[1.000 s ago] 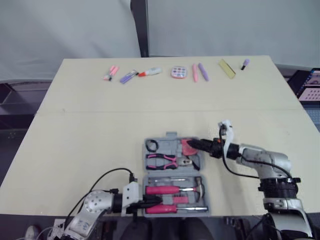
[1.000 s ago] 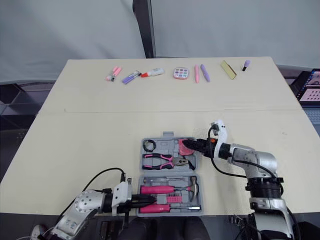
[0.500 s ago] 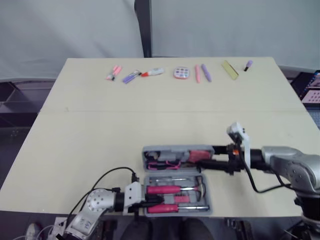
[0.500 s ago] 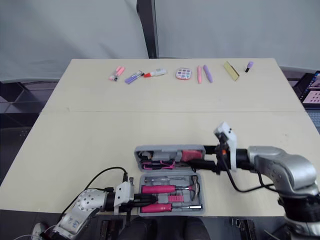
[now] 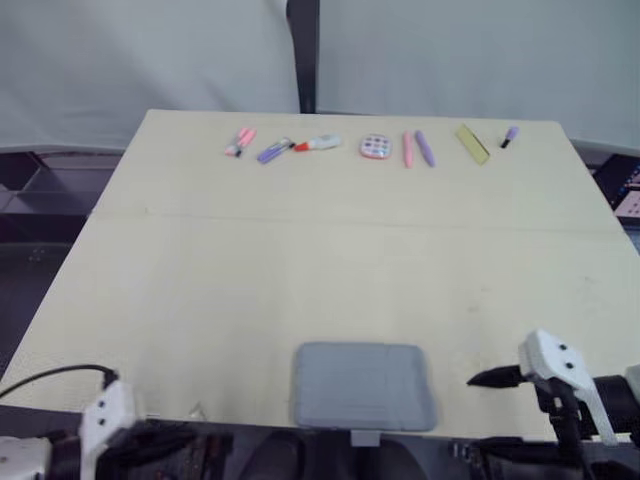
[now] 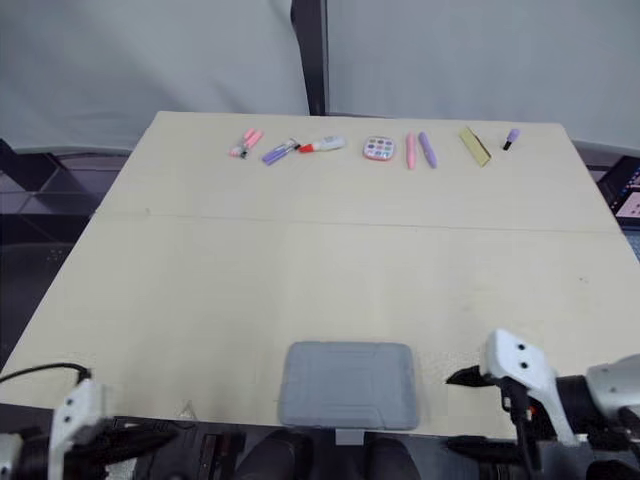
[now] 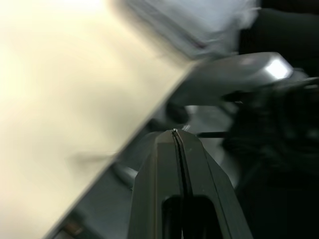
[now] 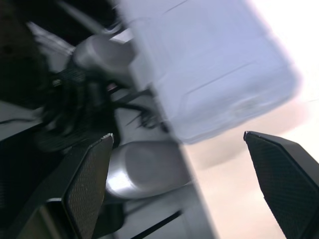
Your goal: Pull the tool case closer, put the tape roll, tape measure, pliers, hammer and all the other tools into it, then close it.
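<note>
Grey plastic with rounded corners and faint moulded lines on its lid, the tool case [image 5: 364, 386] lay shut and flat at the very near edge of the surface [image 5: 300, 250]. It sat centred in front of the robot, with its small latch tab [image 5: 365, 437] poking over the edge. With the lid down, the packing looked done, and closing appeared to be the step in hand, judged nearly finished. To finish it well, a firm press on the lid close to the latch side would be wanted, so that the catch seats. The push should go straight down, since the case sat so near the edge that a sideways shove might tip it off. Whether the latch had already caught could not be told.

The right gripper [image 5: 490, 378] hovered just beside the case's right side, apart from it, its two fingers [image 8: 87, 184] spread wide and empty. The left gripper [image 7: 175, 144] hung low off the near left edge of the surface, well apart from the case, its fingers pressed together on nothing. Along the far edge lay a row of pens and markers [image 5: 415, 148], well apart from the case.
</note>
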### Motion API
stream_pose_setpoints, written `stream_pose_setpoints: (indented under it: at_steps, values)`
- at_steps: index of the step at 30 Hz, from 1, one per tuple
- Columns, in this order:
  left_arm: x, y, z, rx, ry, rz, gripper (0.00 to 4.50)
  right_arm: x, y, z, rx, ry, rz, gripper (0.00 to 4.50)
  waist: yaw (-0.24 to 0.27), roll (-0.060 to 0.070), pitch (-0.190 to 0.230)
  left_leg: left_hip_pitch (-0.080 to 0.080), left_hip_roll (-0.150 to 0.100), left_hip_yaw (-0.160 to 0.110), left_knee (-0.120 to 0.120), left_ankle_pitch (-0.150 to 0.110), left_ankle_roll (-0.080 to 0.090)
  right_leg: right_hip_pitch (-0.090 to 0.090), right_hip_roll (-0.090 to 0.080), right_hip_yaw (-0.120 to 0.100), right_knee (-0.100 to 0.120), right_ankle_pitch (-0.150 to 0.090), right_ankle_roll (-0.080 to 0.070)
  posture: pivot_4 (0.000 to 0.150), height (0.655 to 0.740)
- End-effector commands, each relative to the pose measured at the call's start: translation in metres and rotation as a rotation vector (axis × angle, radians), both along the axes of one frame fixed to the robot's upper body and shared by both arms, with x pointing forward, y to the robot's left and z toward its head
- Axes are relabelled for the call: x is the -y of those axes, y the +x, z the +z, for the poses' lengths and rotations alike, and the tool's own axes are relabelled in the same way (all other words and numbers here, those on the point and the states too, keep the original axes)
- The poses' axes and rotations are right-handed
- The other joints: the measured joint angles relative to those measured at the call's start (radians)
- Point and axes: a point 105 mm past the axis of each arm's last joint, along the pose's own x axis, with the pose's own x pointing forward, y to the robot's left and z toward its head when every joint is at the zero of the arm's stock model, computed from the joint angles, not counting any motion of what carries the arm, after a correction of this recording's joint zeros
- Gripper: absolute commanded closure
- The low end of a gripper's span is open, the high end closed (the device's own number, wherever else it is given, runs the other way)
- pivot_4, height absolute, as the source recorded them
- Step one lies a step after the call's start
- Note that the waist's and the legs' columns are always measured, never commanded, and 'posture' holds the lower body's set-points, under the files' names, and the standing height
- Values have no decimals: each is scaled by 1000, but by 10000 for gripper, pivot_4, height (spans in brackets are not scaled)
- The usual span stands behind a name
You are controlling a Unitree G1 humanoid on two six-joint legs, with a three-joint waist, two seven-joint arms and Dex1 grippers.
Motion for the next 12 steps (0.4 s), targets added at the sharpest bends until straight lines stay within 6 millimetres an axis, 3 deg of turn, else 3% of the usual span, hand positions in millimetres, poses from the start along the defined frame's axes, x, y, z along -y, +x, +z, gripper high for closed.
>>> stream_pose_setpoints:
  at_steps: [1,5,12]
  values:
    - [-1,21,14,86,-24,-23,45000,4,5,-6,100,-2,-40,655,1,0,0,0,0,0,-1,0,0,0,0,0,1,0,0,1500,7134]
    - [10,46,22,193,-66,-38,45000,3,15,-10,197,46,-99,655,-9,0,0,0,0,0,-1,0,0,-1,0,0,4,0,0,1500,7134]
    - [24,55,11,223,-48,-34,45000,4,24,-20,244,57,-126,655,-31,0,0,1,0,1,-1,0,0,-2,1,0,8,0,0,1500,7134]
